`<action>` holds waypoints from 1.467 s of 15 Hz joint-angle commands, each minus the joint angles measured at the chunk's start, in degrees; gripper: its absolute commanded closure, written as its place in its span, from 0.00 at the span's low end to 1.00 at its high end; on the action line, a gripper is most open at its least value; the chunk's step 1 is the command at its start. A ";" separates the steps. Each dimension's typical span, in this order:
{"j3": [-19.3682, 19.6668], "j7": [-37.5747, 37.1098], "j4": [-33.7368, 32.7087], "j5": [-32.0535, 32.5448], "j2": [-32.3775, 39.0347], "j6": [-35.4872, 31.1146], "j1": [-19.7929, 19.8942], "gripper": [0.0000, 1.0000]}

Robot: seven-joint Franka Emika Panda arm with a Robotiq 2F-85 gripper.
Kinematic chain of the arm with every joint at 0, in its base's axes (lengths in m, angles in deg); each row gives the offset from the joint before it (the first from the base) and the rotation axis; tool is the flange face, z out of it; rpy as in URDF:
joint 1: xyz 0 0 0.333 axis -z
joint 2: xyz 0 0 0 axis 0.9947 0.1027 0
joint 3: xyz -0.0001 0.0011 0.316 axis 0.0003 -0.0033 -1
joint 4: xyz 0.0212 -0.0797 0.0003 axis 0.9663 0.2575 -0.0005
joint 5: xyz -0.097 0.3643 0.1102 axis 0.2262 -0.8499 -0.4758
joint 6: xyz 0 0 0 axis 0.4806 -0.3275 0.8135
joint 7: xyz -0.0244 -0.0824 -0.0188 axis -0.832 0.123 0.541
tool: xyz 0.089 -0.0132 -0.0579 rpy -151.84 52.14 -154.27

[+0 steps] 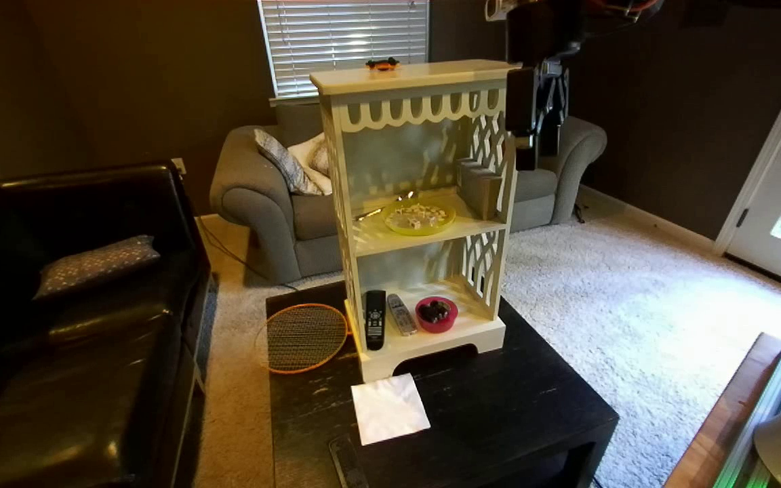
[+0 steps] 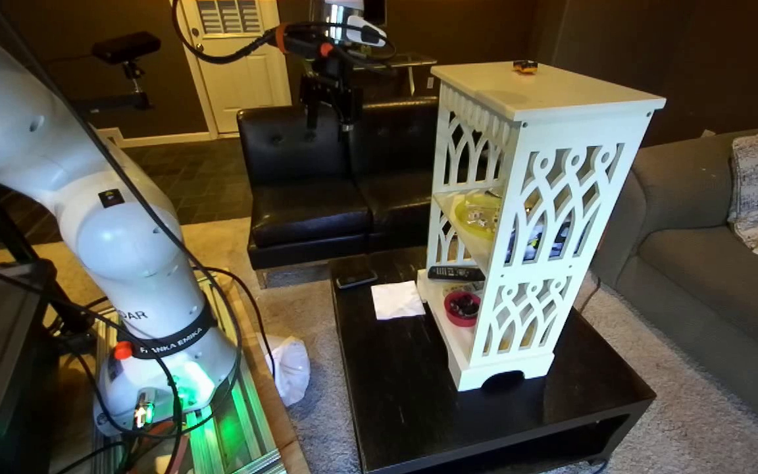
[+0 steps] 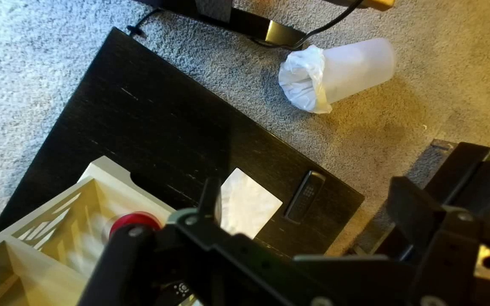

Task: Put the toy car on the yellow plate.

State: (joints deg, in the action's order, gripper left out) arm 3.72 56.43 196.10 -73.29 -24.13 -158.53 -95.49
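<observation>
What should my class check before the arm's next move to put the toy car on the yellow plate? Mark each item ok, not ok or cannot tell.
1. The gripper open: ok; its jaws stand apart in the wrist view.
2. The toy car visible: ok; it sits on top of the white shelf unit in both exterior views.
3. Gripper above the car: not ok; it hangs away from the unit's top.
4. The yellow plate lying flat: ok; it rests on the middle shelf.
5. Plate free of other things: not ok; pale pieces lie on it.
6. Enough headroom over the plate for the gripper: cannot tell.
</observation>
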 commanded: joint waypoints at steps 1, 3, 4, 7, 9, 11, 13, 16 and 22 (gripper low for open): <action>-1.79 -1.71 -2.67 2.43 -2.81 4.26 1.33 0.00; -2.40 -2.78 -5.56 4.56 -4.71 6.67 1.62 0.00; -2.92 -3.64 -7.71 6.13 -5.23 8.82 1.94 0.00; -3.46 -1.83 -13.90 12.85 -5.99 15.92 3.01 0.00; -2.51 -1.42 -16.22 15.37 -6.86 15.81 3.76 0.00; -2.46 -2.17 -14.75 13.58 -6.88 14.07 3.15 0.00; -2.33 -2.10 -15.60 14.05 -6.94 14.28 3.63 0.00; -2.33 -2.11 -15.59 14.11 -6.82 14.29 3.65 0.00; 0.65 9.47 -21.06 26.14 -4.11 14.86 5.60 0.00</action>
State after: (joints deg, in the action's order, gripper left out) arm 2.87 58.27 179.32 -52.67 -30.62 -145.33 -90.78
